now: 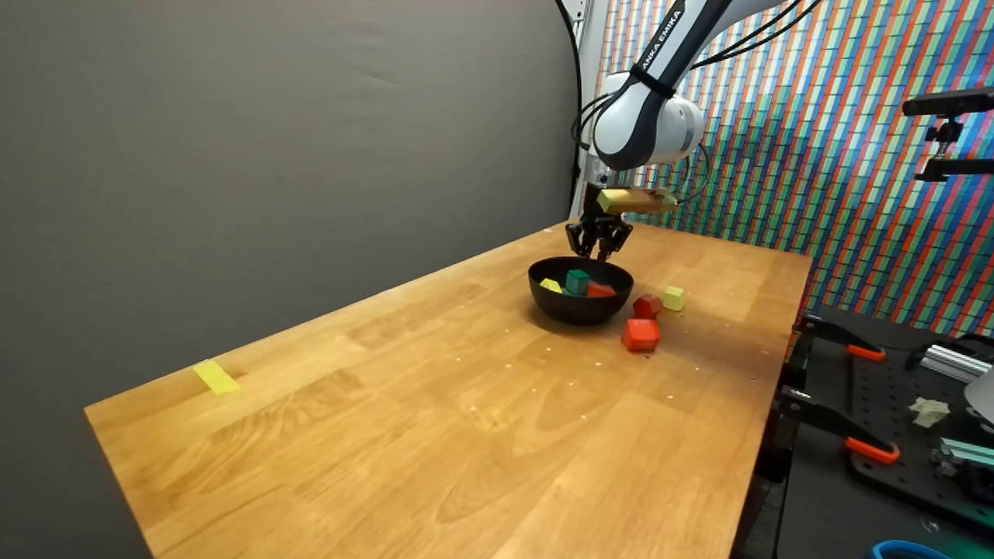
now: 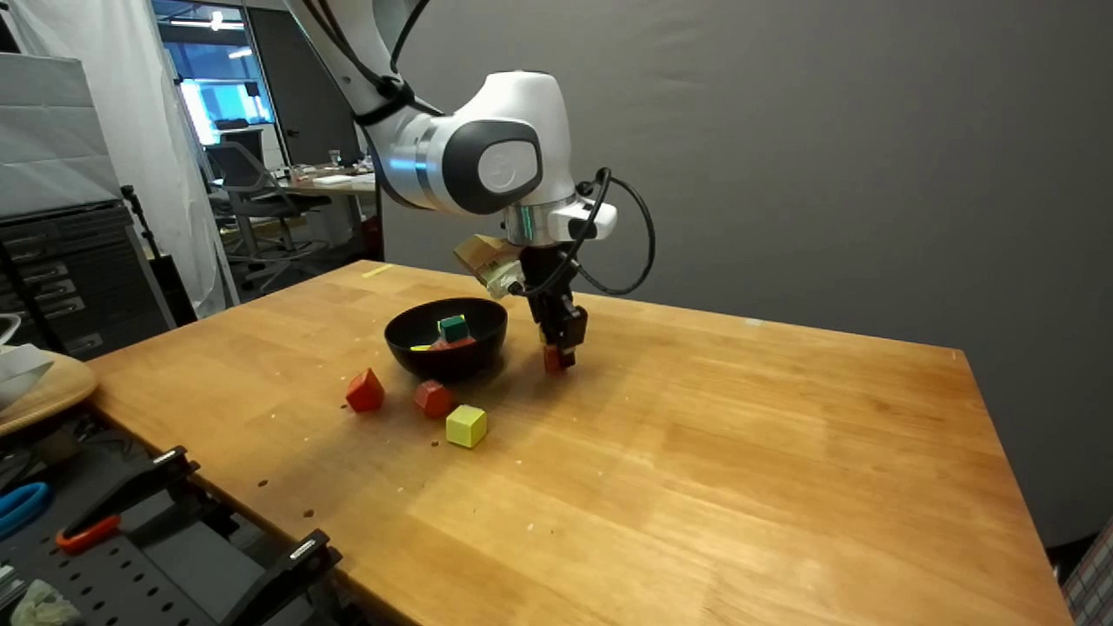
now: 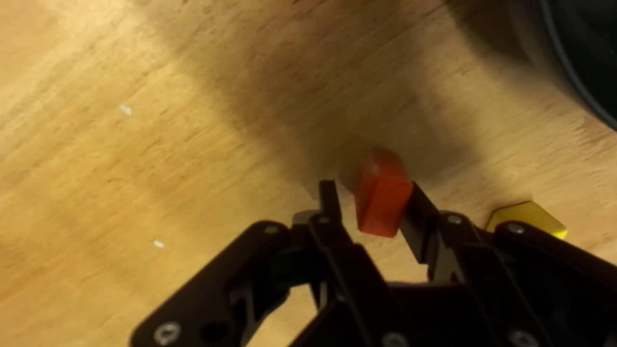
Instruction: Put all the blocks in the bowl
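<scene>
One sharp-cornered red block (image 2: 365,393) sits on the table (image 2: 739,487) in an exterior view, then a darker faceted block (image 2: 433,399), the black bowl (image 2: 435,365) holding yellow, green and red pieces (image 1: 577,281), a pale yellow cube (image 2: 467,426), the gripper (image 3: 373,205), spread around an oblong red block (image 3: 383,207).

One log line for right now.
gripper: open around red block; bowl: green block inside, among others; also outside: second red block, maroon block, yellow block

Black bowl (image 1: 581,312), red, yellow and green blocks (image 1: 641,335), multicoloured, grid-patterned backdrop (image 1: 854,186)
</scene>
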Tool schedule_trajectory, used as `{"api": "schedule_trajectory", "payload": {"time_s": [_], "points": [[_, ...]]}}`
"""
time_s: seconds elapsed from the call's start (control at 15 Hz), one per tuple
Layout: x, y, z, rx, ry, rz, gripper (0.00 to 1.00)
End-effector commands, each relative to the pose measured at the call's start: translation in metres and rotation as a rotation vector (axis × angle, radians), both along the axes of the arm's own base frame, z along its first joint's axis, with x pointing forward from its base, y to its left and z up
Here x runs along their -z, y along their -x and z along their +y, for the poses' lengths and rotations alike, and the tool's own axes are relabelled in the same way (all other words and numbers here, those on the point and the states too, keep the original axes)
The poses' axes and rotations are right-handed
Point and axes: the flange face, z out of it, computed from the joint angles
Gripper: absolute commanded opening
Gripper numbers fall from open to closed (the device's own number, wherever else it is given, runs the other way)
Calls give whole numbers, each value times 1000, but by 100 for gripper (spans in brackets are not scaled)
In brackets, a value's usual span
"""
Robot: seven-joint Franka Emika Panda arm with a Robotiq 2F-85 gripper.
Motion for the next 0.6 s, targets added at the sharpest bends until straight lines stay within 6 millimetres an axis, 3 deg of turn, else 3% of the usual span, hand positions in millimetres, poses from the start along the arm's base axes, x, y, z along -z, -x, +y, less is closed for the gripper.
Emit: {"api": "schedule_trajectory", "payload": {"time_s": [0.0, 0.27, 0.53], "points": [[2, -3, -5, 37, -43, 22, 11], [-37, -1, 15, 10, -68, -18, 13], [-104, -1, 71, -143, -37, -110, 13]]}}
